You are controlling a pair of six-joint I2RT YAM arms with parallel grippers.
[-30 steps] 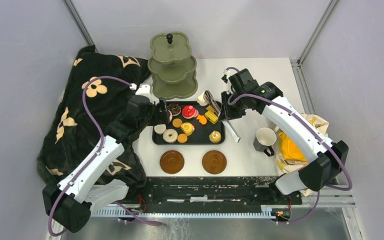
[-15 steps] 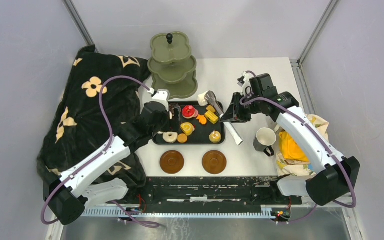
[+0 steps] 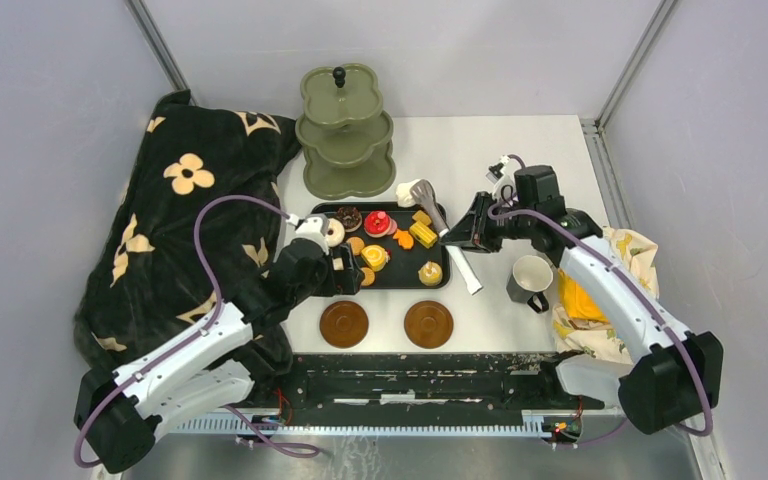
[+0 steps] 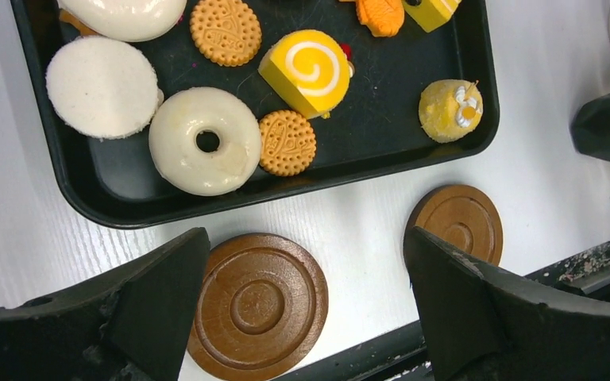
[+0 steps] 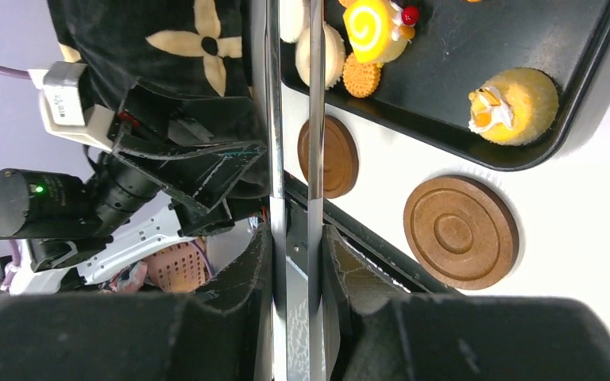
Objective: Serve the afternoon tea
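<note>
Olive stand (image 3: 345,135), behind the tray (image 3: 400,278): all three tiers were bare. Every pastry (image 3: 377,223) lay in the tray, so nothing was served yet. Two saucers (image 3: 344,324) in front of the tray were bare. One mug (image 3: 530,277) stood right of the tray, off any saucer; a second was not found. A white lump (image 3: 405,192) at the tray's far edge was unidentifiable.

Left wrist: the left gripper (image 4: 306,317) hung over the tray's front edge, fingers (image 4: 151,294) spread wide and empty. The tray's far side was cut off.

Right wrist: the right gripper (image 5: 294,262) was clamped on the tongs (image 5: 290,119) by the tray's right edge. The tong tips were out of frame.
</note>
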